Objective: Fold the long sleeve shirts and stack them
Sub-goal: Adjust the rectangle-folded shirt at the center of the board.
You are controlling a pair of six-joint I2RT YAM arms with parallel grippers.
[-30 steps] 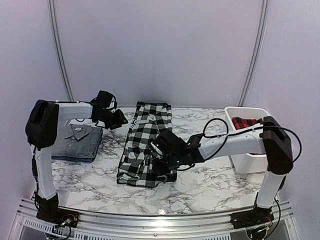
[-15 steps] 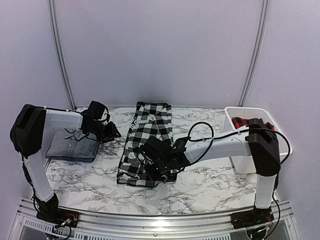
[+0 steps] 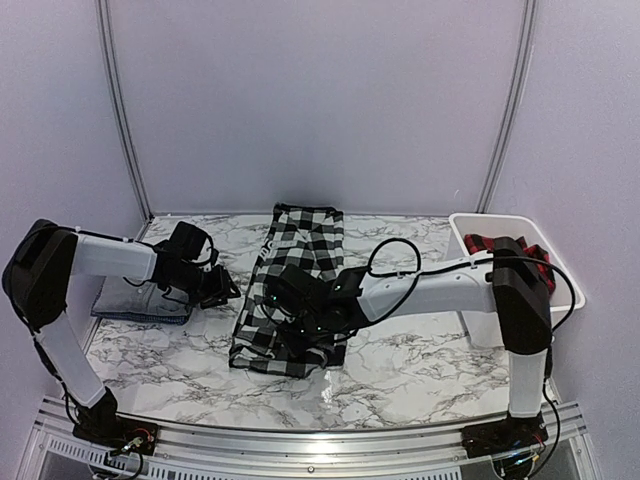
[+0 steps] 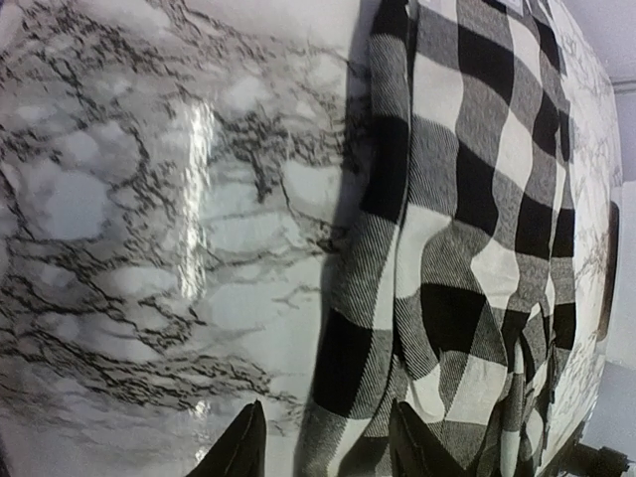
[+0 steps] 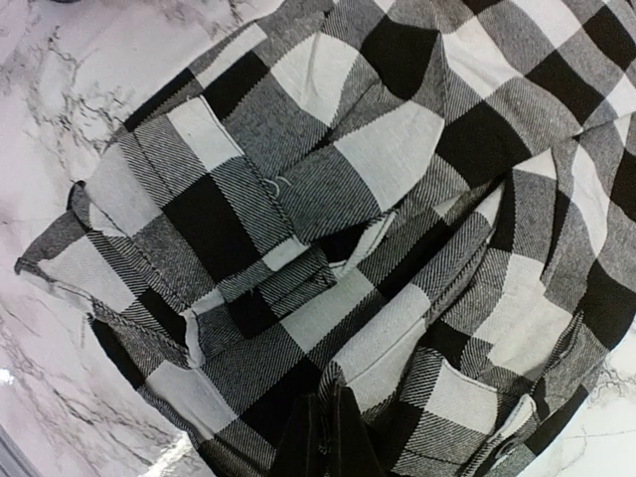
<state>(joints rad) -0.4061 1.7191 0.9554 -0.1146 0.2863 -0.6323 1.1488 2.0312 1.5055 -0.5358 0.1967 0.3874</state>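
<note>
The right gripper (image 5: 320, 422) has slid left over the black-and-white checked shirt (image 3: 302, 248) lying between the arms and closed its fingers at the near hem, while the left gripper (image 4: 323, 452), fingers apart, straddles the left edge and should pinch before both lift evenly.

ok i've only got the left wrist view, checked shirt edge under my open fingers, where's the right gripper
Observer: The right gripper is down on the near end of that same black-and-white checked shirt, jaws shut against the cloth.
Operator: and the grey one
Observer: The grey shirt lies folded at the left edge of the table.
Operator: any others
Observer: A red-and-black checked shirt sits in the white bin on the right.
</note>
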